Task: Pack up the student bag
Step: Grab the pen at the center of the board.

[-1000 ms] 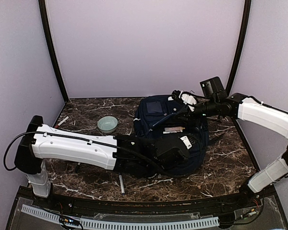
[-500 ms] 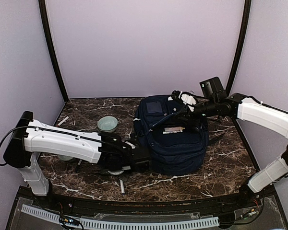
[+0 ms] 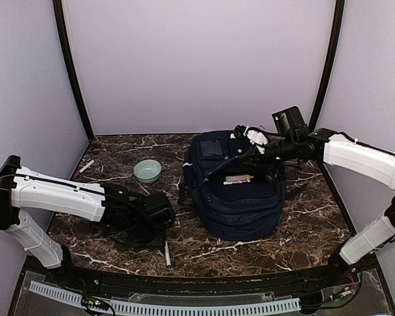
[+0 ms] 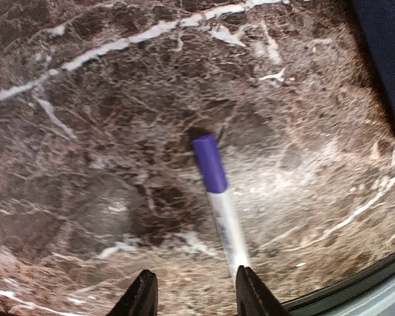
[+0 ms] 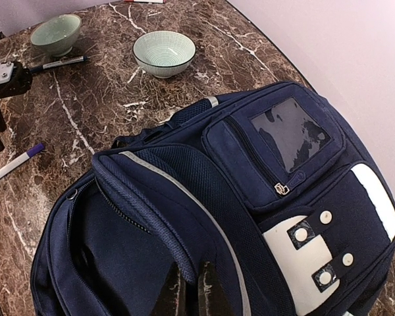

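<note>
Navy-blue fabric fills my right wrist view: the large navy-blue fabric student bag (image 5: 263, 197) lies front-up on the dark brown white-veined marble table (image 3: 303, 230). It sits right of centre, with its white-grey patch and clear-window pocket facing up. Its main compartment gapes open along the padded rim.

My right gripper (image 3: 251, 155) reaches over the bag's far end. In the wrist view its fingers (image 5: 207, 293) sit pinched close together on that rim, so I read it as clenched on the bag's fabric.

My left gripper (image 4: 196, 297) hangs low over bare marble, just left of the bag (image 3: 237, 191), with its jaws apart and nothing in them. A white-barrelled marker pen with a purple cap (image 4: 217, 194) lies flat on the table before it. The pen's white end lies just beside my right-hand finger (image 4: 250, 293), though I cannot tell whether they touch.

Farther off stand a pale green ribbed ceramic bowl (image 5: 164, 52) and a second plain green bowl (image 5: 56, 33). A black-capped pen (image 5: 60, 63) lies by the second bowl.
</note>
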`<state>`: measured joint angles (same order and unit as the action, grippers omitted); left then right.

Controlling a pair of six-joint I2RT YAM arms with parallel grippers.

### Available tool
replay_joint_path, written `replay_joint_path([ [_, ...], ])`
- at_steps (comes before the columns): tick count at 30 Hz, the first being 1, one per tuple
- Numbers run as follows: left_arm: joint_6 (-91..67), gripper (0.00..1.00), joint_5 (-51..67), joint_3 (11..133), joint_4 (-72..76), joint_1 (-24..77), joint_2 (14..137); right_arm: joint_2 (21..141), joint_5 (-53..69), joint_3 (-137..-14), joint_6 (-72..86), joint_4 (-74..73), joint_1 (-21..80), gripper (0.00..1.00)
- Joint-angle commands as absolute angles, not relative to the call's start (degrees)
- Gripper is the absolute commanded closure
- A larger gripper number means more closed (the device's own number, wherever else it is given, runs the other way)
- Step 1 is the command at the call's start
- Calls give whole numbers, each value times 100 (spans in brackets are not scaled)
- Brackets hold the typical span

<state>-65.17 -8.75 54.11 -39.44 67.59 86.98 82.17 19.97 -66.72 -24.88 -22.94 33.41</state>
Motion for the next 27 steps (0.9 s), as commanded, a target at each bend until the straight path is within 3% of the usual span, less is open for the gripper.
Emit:
replay_joint_path([
  [1, -6386, 53, -396, 5381, -3299, 6732, 8738, 8272, 2119, -6726, -2425, -1868, 3303, 100],
  [11, -6271, 50, -81, 5888, -3664, 6724, 9548, 8266, 2114, -6709, -2463, -1867, 3299, 100],
  [19, -5968, 59, -2, 6123, -3832, 6672, 9993, 8201, 2057, -6684, -2500, -1846, 3302, 100],
  [27, -5205, 79, -12, 6462, -3972, 6653, 10339, 8193, 2074, -6683, -2522, -1853, 3298, 100],
])
